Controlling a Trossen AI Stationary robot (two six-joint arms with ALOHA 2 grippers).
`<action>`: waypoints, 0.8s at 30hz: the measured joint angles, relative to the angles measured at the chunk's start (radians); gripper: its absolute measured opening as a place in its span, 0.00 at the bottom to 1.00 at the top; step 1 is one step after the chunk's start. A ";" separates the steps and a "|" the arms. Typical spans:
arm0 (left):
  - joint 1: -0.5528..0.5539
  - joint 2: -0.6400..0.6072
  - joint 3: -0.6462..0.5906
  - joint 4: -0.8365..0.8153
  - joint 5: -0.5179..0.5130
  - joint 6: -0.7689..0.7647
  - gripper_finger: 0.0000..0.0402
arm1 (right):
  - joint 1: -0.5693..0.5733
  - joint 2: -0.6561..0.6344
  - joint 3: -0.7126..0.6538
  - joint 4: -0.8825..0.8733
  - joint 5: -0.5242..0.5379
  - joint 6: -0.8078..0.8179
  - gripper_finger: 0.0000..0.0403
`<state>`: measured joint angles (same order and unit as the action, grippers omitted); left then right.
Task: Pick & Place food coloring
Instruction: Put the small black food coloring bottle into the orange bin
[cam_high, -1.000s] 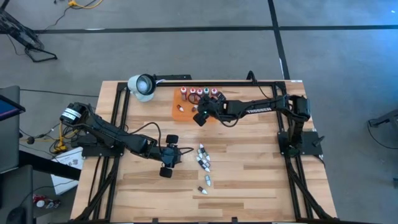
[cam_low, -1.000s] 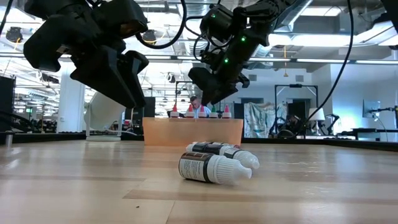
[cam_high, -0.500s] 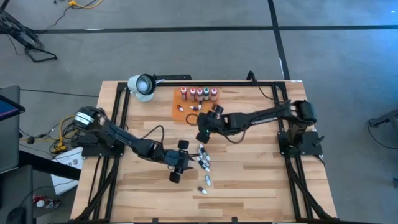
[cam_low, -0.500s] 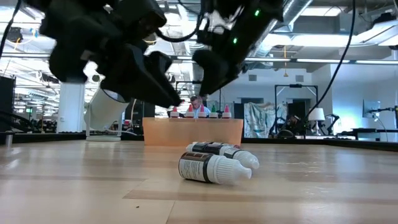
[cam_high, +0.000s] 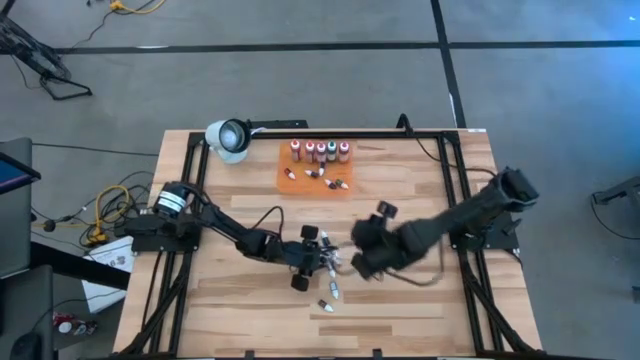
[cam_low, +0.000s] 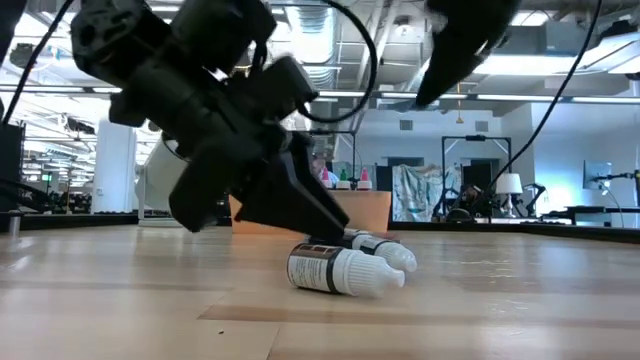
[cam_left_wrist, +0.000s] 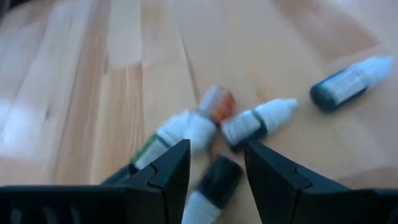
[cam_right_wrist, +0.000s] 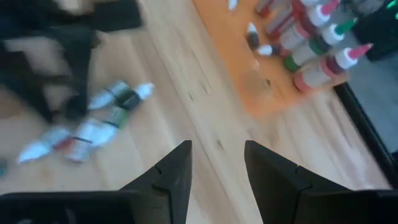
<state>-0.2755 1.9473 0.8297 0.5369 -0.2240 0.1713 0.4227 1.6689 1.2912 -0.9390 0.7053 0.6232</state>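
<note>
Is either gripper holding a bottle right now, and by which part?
Nothing is held. The left gripper is open over the loose vials; the right gripper is open, empty.

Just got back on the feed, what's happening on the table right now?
Both arms are over the loose food coloring vials lying on the wooden table. The left gripper is open and low over the cluster, one dark-capped vial between its fingers, not gripped. The right gripper is open and empty beside the same cluster. On the orange tray at the far edge, a row of larger bottles stands upright, with a few small vials lying beside them.
</note>
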 joint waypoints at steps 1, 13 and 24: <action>0.005 0.003 0.002 -0.010 0.007 -0.001 0.36 | 0.029 0.000 0.003 -0.004 0.021 0.031 0.35; 0.025 0.001 0.007 -0.096 0.036 -0.060 0.36 | 0.258 -0.008 0.002 -0.160 0.239 0.291 0.34; 0.017 -0.053 0.006 -0.204 0.030 -0.070 0.36 | 0.234 -0.008 0.002 -0.160 0.238 0.296 0.35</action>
<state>-0.2581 1.8938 0.8355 0.3329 -0.1939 0.1012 0.6571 1.6611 1.2934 -1.0988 0.9428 0.9188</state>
